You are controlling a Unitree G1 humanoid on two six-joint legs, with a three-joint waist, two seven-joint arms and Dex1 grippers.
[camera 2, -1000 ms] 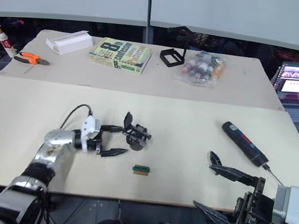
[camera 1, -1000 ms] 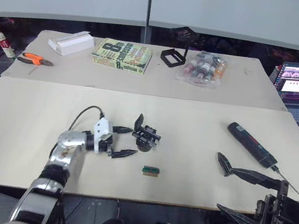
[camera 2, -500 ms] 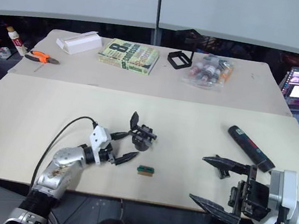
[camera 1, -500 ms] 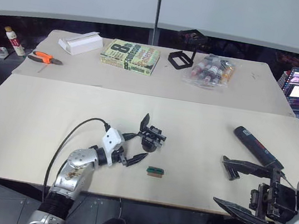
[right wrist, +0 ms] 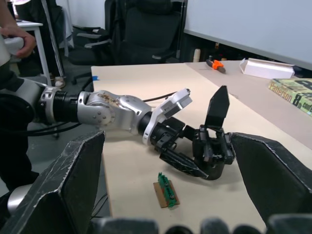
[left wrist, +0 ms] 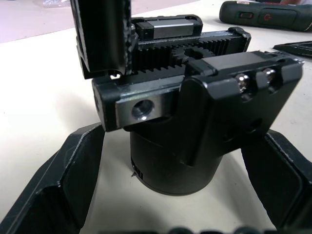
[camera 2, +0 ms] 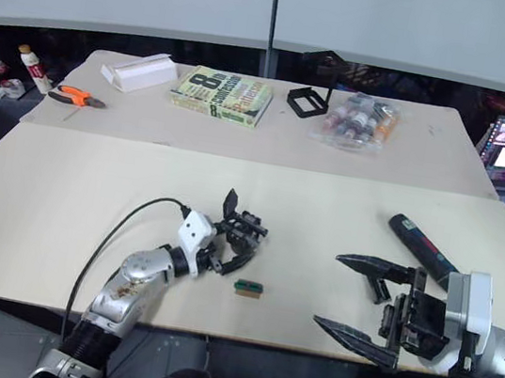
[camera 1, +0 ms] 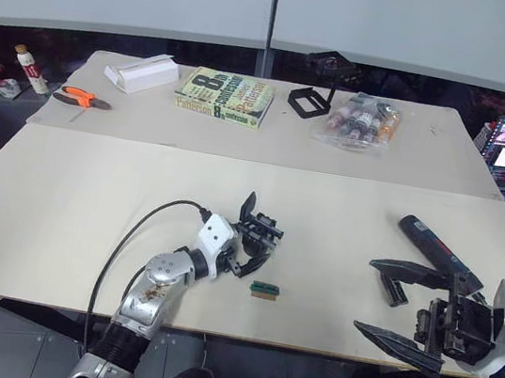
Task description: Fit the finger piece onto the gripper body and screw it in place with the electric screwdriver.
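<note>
Both tools gape; left tool (camera 1: 245,250) straddles the body (camera 1: 257,234), likely about to clamp; screwdriver (camera 1: 436,252) waits

On the near table (camera 1: 58,217) the gripper body (camera 1: 258,237) stands at centre, the finger piece (camera 1: 247,209) upright on its left side; the left gripper (camera 1: 245,253) reaches around the body from the left. A small block (camera 1: 264,290) lies just before it. Well to the right lies the screwdriver (camera 1: 437,251) — the right gripper (camera 1: 399,304) beside it. On the far table: book (camera 1: 224,96), frame (camera 1: 310,102), bag of bottles (camera 1: 360,120).
</note>
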